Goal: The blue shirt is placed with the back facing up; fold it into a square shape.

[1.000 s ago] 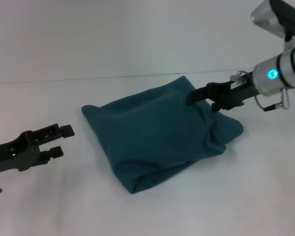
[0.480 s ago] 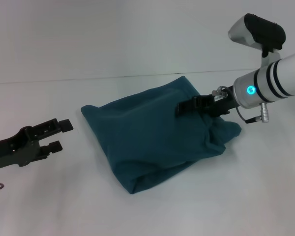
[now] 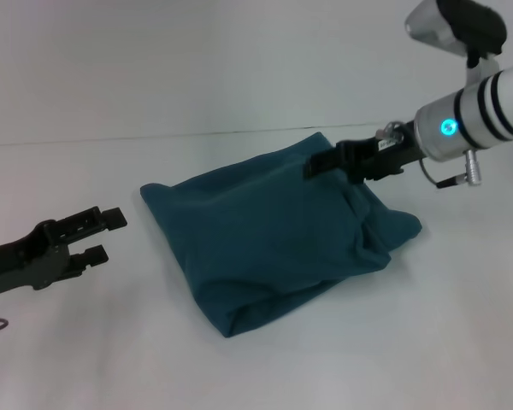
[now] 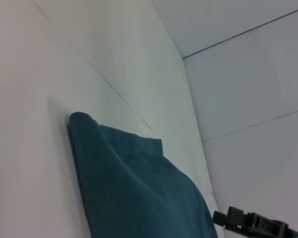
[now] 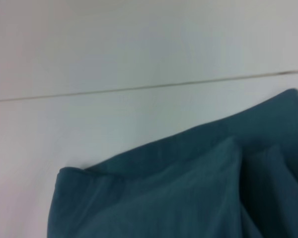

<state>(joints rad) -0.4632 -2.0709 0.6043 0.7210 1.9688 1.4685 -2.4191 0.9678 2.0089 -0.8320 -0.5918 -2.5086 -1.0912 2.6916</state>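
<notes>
The blue shirt lies folded into a rough, puffy square in the middle of the white table, plain side up. It also shows in the left wrist view and the right wrist view. My right gripper hovers just over the shirt's far right part, near its back corner, and no cloth hangs from it. It shows far off in the left wrist view. My left gripper is open and empty, low over the table to the left of the shirt and apart from it.
The white table runs back to a pale wall, with a thin dark seam where they meet. Bare table lies in front of the shirt and on both sides of it.
My right gripper has moved slightly left over the shirt's far right part and stayed at about the same height. My left gripper has stayed in place. The shirt has kept its shape.
</notes>
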